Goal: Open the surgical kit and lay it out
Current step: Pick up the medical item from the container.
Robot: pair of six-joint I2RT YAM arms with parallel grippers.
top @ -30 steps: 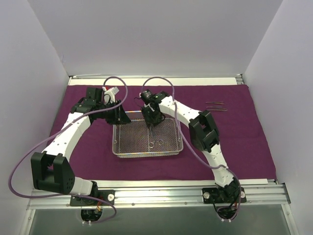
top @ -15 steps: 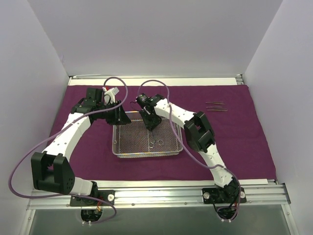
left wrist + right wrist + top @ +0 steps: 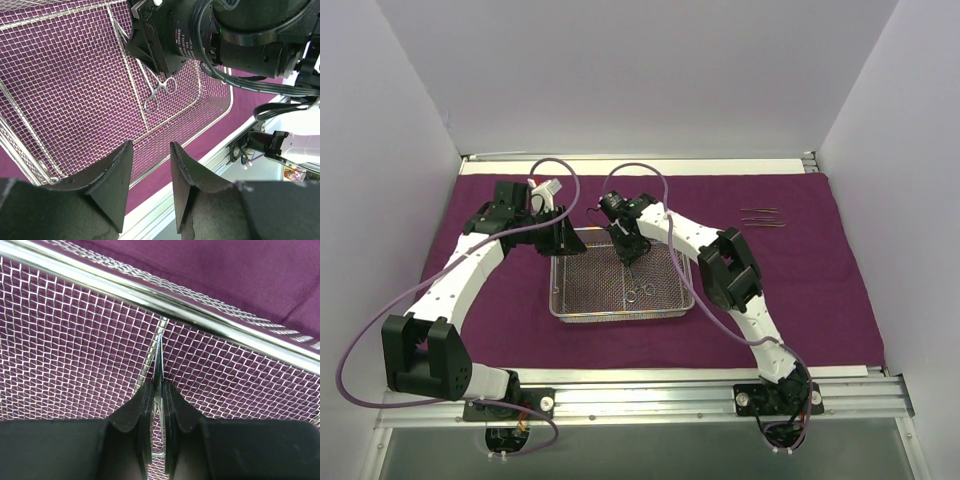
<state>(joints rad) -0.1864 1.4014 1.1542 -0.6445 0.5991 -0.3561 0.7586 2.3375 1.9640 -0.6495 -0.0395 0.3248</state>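
right end effector [image 3: 159, 387] pinched shut on a scissor-like instrument [image 3: 158, 352] inside the wire-mesh tray [image 3: 620, 316].

the purple cloth [image 3: 800, 280] lies spread out flat, and the tray sits on it around the middle, between the two arms. the right arm reaches down into the tray's far half, its fingers closed on the thin metal shaft close to the far wall; the ring handles rest on the mesh floor toward the tray's near side. the left end effector [image 3: 149, 155] hovers by the tray's far left corner with its fingers partly apart and nothing between them. a few thin instruments [image 3: 760, 217] lie side by side on the cloth at the far right, well apart from the tray.
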